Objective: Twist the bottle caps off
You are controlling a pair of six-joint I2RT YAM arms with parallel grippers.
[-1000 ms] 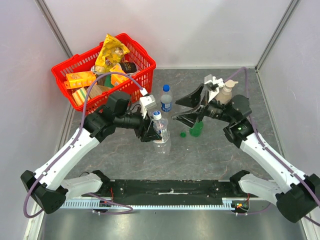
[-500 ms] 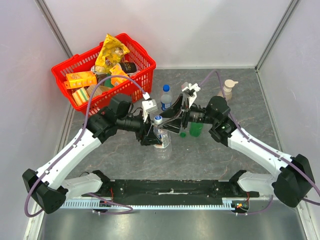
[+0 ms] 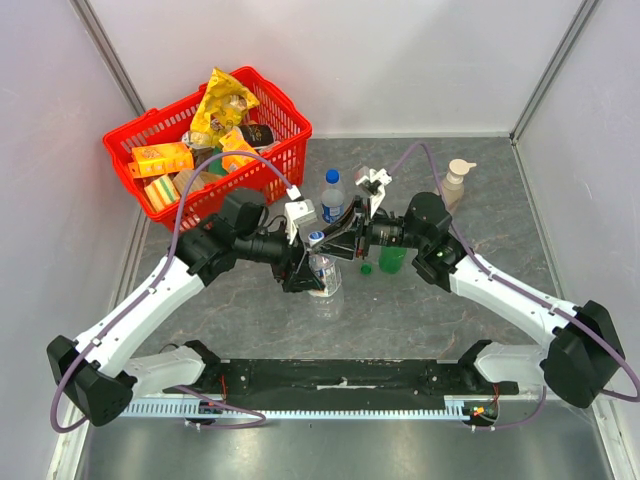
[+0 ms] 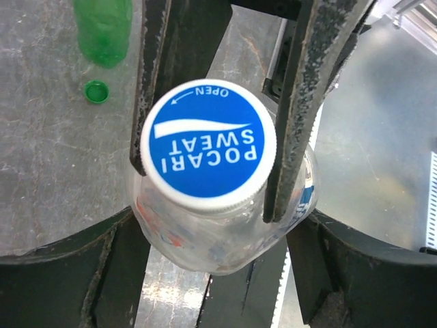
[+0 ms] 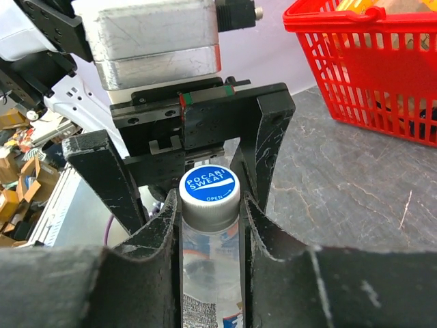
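Observation:
A clear bottle (image 3: 323, 275) is held up above mid-table, its blue cap (image 3: 316, 238) marked "POCARI SWEAT" (image 4: 208, 147). My left gripper (image 3: 308, 270) grips the bottle's body, its dark fingers pressed on both sides below the shoulder (image 4: 215, 229). My right gripper (image 5: 209, 203) is shut on the blue cap (image 5: 209, 186), and its fingers (image 4: 151, 82) flank it from the far side. The green bottle (image 3: 392, 259) stands open to the right, with its green cap (image 3: 366, 268) lying loose on the table. A blue-labelled bottle (image 3: 332, 203) behind keeps its blue cap (image 3: 332, 177) on.
A red basket (image 3: 128, 178) full of packets sits at the back left. A beige pump dispenser (image 3: 455, 182) stands at the back right. Grey walls close the table on three sides.
My right gripper swung left from the green bottle to the clear bottle and closed on its blue cap. The left arm stayed at the bottle.

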